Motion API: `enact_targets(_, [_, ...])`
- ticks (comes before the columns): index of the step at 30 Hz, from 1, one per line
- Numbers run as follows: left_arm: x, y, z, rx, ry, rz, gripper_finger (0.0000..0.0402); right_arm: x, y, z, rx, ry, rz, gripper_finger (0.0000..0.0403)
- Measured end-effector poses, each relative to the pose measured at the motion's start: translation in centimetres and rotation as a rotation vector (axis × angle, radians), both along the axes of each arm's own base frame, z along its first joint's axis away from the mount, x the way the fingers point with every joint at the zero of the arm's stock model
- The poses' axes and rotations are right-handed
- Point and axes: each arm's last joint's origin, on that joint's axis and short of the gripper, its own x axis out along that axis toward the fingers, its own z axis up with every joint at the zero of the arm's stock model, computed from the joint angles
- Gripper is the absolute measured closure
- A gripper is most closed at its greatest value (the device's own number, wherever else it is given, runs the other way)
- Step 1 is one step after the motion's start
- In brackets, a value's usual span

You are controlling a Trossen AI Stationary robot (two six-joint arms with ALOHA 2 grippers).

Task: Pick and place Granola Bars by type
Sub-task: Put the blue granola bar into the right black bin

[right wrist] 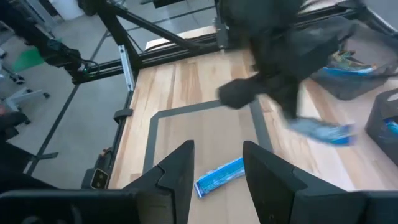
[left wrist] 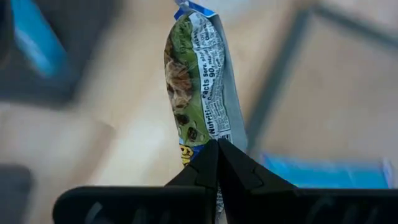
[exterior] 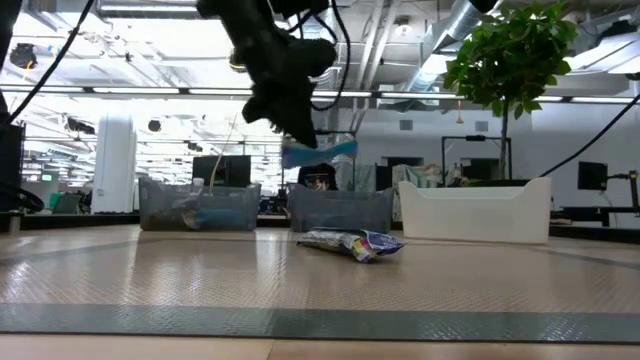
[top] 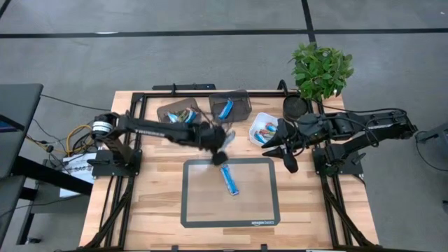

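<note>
My left claw (left wrist: pixel 217 149) pinches one granola bar (left wrist: pixel 200 81) by its end, lifted clear toward the rear-edge bins (top: pixel 229 106); my right claw (right wrist: pixel 217 165) waits, spread apart.

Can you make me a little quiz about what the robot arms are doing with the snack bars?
1. True or false: the left gripper is shut on a granola bar and holds it up off the table.
2. How many bars lie on the grey-bordered mat?
3. The right gripper is: A) open with nothing in it, B) holding a bar, C) inside a bin.

Key: 1 true. 2 one, a blue bar. 3 A.
</note>
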Motion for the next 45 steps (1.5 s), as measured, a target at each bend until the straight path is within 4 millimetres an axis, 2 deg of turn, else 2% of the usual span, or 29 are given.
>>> enact_targets(9, [0.0, 9.9, 3.0, 0.080, -0.258, 0.288, 0.0401, 0.1, -0.5, 0.0, -0.013, -0.007, -0.046, 0.0274])
enact_targets(12, [-0.6, 12.5, 3.4, 0.083, -0.303, 0.325, 0.0401, 0.2, -1.0, 0.0, -0.027, -0.010, -0.099, 0.0274])
enact_targets(17, [-1.5, 15.4, 4.1, 0.023, -0.350, 0.329, 0.0393, 0.2, -1.9, 0.1, -0.067, -0.017, -0.244, 0.0274])
enact_targets(22, [-2.2, 16.4, 3.9, -0.043, -0.341, 0.305, 0.0351, 0.3, -2.6, 0.1, -0.074, -0.017, -0.295, 0.0274])
enact_targets(27, [-2.1, 16.3, 4.0, -0.050, -0.351, 0.291, 0.0303, 0.3, -3.4, 0.3, -0.087, -0.044, -0.405, 0.0274])
enact_targets(30, [-1.8, 15.7, 4.0, -0.092, -0.362, 0.239, 0.0288, 0.4, -3.6, 0.4, -0.089, -0.063, -0.409, 0.0274])
enact_targets(33, [-1.1, 14.3, 4.0, -0.170, -0.371, 0.119, 0.0285, 0.5, -3.5, 0.4, -0.089, -0.060, -0.348, 0.0274])
enact_targets(39, [0.1, 8.5, 3.1, -0.286, -0.253, -0.158, 0.0300, 0.4, -2.8, 0.2, -0.007, -0.028, -0.138, 0.0274])
enact_targets(45, [0.2, 1.8, 2.1, -0.282, -0.078, -0.353, 0.0320, -0.1, -2.4, -0.5, 0.065, 0.064, -0.002, 0.0274])
